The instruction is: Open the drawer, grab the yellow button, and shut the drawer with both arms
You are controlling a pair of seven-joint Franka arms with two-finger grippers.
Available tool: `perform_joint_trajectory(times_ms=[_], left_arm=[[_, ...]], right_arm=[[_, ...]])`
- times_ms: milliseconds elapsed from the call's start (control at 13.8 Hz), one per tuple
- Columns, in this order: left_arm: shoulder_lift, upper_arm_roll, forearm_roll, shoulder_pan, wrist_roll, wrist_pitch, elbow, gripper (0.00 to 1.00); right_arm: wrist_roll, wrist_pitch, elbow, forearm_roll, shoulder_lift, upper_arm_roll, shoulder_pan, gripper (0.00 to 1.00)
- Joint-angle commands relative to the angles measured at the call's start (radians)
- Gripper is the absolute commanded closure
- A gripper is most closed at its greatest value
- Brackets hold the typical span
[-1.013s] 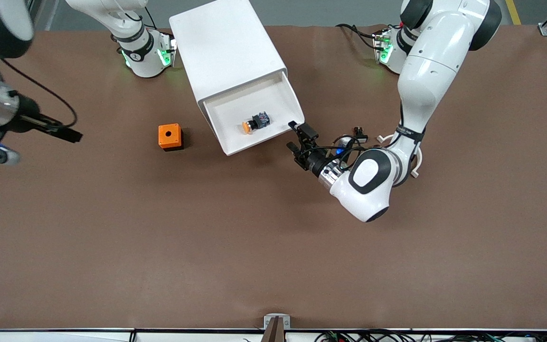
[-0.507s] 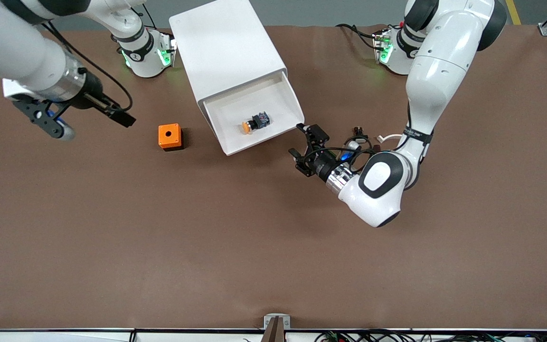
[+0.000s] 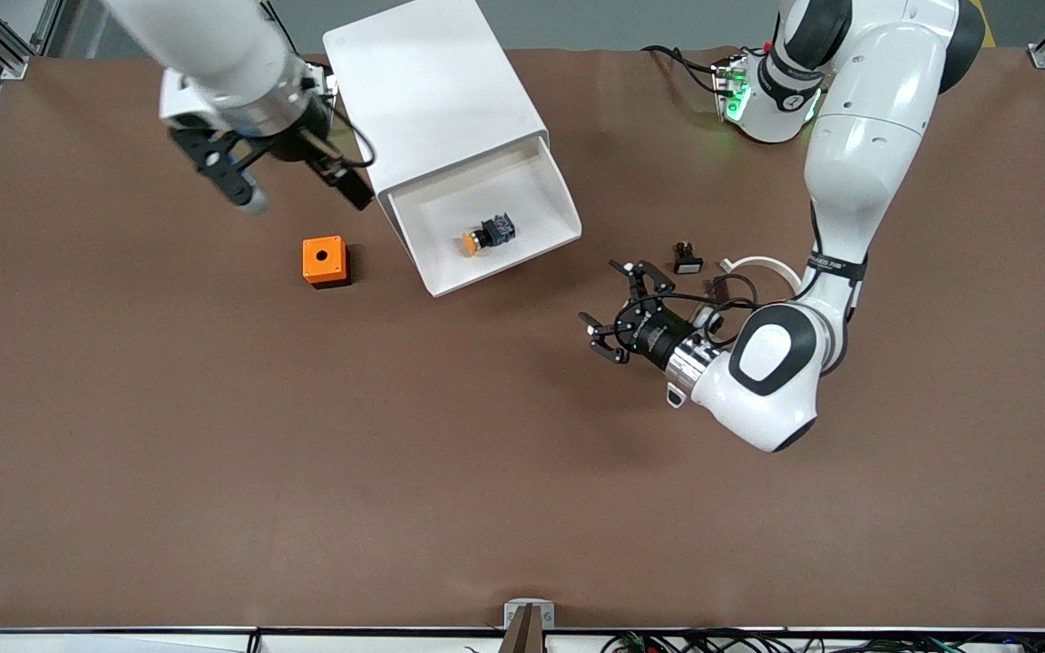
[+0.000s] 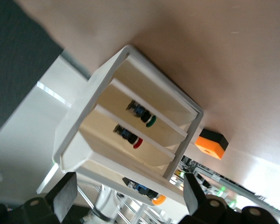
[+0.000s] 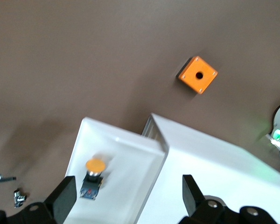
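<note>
cabinet [image 3: 436, 86] white, near the arm bases | drawer [image 3: 486, 218] pulled out, button [image 3: 483, 235] lying in it, orange cap toward orange cube [image 3: 324, 260] | left gripper [image 3: 618, 313] over bare table beside drawer, fingers wide | right gripper [image 3: 291, 186] above cabinet edge, fingers wide, empty

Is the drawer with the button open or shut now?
Open. The drawer sticks out of the cabinet, and the button lies uncovered inside it.
</note>
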Motion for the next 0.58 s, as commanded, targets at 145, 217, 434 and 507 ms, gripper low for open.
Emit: perform_joint_trajectory(times_ms=[145, 217, 434, 507], left_arm=[[-0.008, 0.095, 0.073, -0.027, 0.345, 0.004, 0.081, 0.00], [-0.022, 0.112, 0.097, -0.027, 0.421, 0.040, 0.081, 0.00], [-0.054, 0.115, 0.176, -0.038, 0.494, 0.117, 0.078, 0.00], [-0.068, 0.112, 0.217, -0.049, 0.517, 0.151, 0.077, 0.00]], right_arm=[[0.181, 0.091, -0.032, -0.053, 0.062, -0.011, 0.174, 0.00], [0.212, 0.106, -0.031, -0.074, 0.090, -0.011, 0.208, 0.00], [0.276, 0.164, -0.029, -0.094, 0.159, -0.011, 0.265, 0.00], [0.301, 0.178, -0.029, -0.106, 0.174, -0.011, 0.282, 0.00]])
